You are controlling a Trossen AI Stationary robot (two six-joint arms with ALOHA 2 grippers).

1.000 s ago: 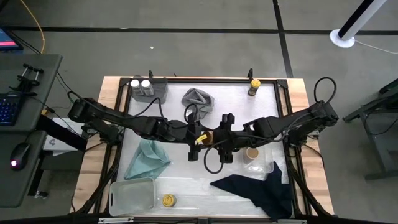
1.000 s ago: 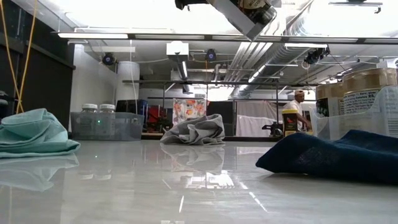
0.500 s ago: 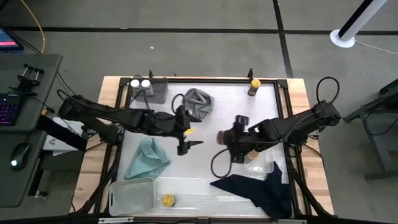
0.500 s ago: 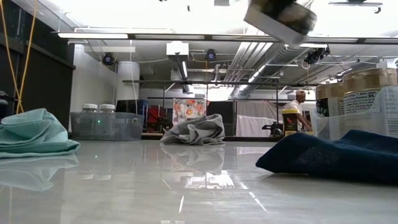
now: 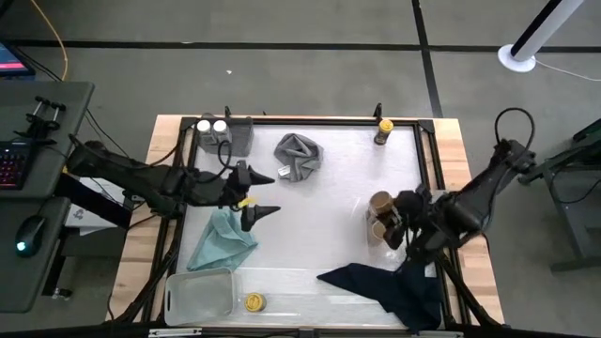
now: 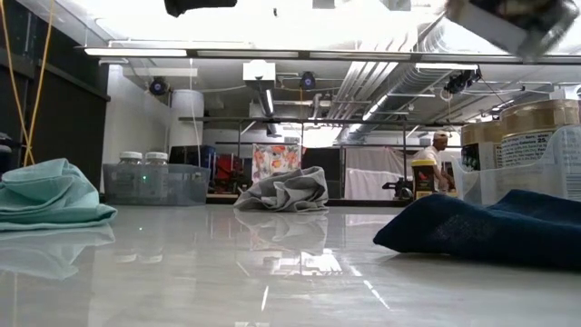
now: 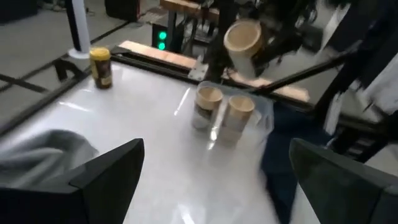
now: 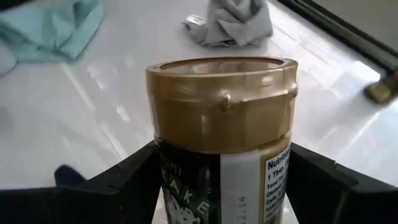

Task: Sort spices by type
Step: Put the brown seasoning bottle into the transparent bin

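Note:
My right gripper (image 5: 392,214) is shut on a dark jar with a gold-tan cap (image 8: 222,102), high above the clear tray (image 5: 394,246) at the table's right. The left wrist view shows that jar (image 7: 242,38) over two tan-topped jars (image 7: 222,107) standing in the tray. My left gripper (image 5: 263,194) is open and empty, above the table by the teal cloth (image 5: 223,239). Two white-capped jars (image 5: 211,126) stand in a grey tray. One yellow-capped jar (image 5: 384,129) stands at the far edge. Another (image 5: 254,301) stands near the near edge. My right gripper pinches the jar's labelled body (image 8: 186,186) just below the cap, one finger (image 8: 121,180) on each side. The fingers come from the table's right and lie along the jar. The jar is lifted clear, tipped over with its cap toward the table's left.
A grey cloth (image 5: 299,155) lies at the far middle and a navy cloth (image 5: 385,286) at the near right, beside the clear tray. A clear tray (image 5: 199,296) sits at the near left corner. The middle of the table (image 5: 319,225) is bare.
A second ago both grippers met around the jar over mid-table. My right gripper has since carried the jar toward the table's right edge, over the clear tray. My left gripper, without the jar, has drawn back toward the left edge.

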